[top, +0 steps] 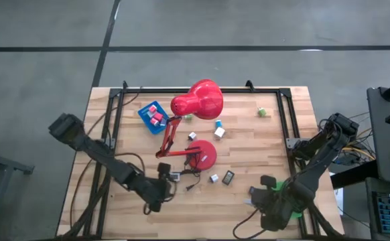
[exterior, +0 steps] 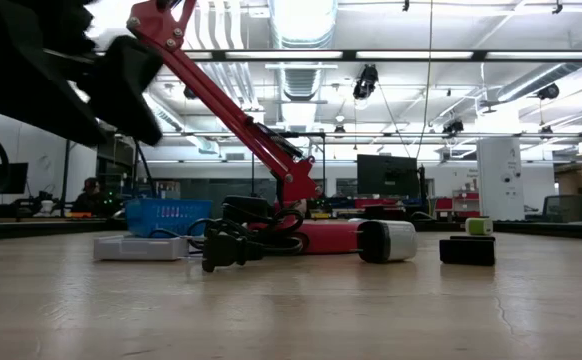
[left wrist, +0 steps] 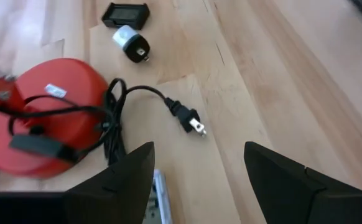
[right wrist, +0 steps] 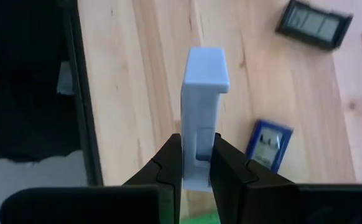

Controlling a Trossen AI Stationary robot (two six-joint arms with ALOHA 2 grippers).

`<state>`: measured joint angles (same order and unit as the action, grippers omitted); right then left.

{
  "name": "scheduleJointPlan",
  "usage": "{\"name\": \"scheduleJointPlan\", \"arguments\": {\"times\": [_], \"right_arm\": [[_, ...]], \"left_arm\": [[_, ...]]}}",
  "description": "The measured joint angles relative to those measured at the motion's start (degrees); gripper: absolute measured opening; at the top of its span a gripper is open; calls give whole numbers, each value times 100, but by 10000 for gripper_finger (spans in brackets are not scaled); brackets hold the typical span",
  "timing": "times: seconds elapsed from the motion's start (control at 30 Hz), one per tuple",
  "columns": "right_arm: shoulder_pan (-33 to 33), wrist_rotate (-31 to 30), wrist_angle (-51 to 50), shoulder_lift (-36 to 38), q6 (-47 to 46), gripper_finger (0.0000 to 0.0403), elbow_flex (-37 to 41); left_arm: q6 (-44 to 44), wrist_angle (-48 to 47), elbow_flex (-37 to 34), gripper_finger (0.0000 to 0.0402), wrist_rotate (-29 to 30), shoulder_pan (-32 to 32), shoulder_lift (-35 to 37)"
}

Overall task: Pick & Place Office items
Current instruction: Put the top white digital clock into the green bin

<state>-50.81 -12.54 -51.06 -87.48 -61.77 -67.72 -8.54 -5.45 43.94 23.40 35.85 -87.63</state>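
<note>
Pale-blue block [right wrist: 201, 118] clamped upright btwn right gripper [right wrist: 196, 163] fingers (table edge).

Red lamp [top: 196, 100] w/ black cord [left wrist: 116, 106]; blue tray [top: 152, 115]; pale-blue block [right wrist: 202, 112]; light wood table [top: 262, 144].

A pale lavender plastic rectangular block [right wrist: 203, 118] is held upright, pinched at its lower end between two dark fingers [right wrist: 168, 168]. Just beside it, a small blue-framed flat card [right wrist: 268, 144] is seen lying on the wood. A dark flat rectangle with a grey display [top: 228, 177] is laid nearby, and a small white-and-black cylindrical piece [top: 214, 178] is found just beside that. Pink blocks [top: 156, 118] are gathered in a blue tray. A white-and-teal block [top: 219, 130] is set near the middle, and a small green block [top: 263, 112] is placed well apart, towards the far edge.
</note>
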Motion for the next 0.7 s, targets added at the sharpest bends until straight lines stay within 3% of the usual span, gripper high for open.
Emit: {"name": "scheduleJointPlan", "arguments": {"times": [0.33,0.7], "right_arm": [[-24,874,-625,2,-795,48,-112],[-60,2193,-829,2,-1746,48,65]], "left_arm": [[-548,528,-1162,250,607,498,1128],[-590,933,-1622,250,643,571,1469]]}}
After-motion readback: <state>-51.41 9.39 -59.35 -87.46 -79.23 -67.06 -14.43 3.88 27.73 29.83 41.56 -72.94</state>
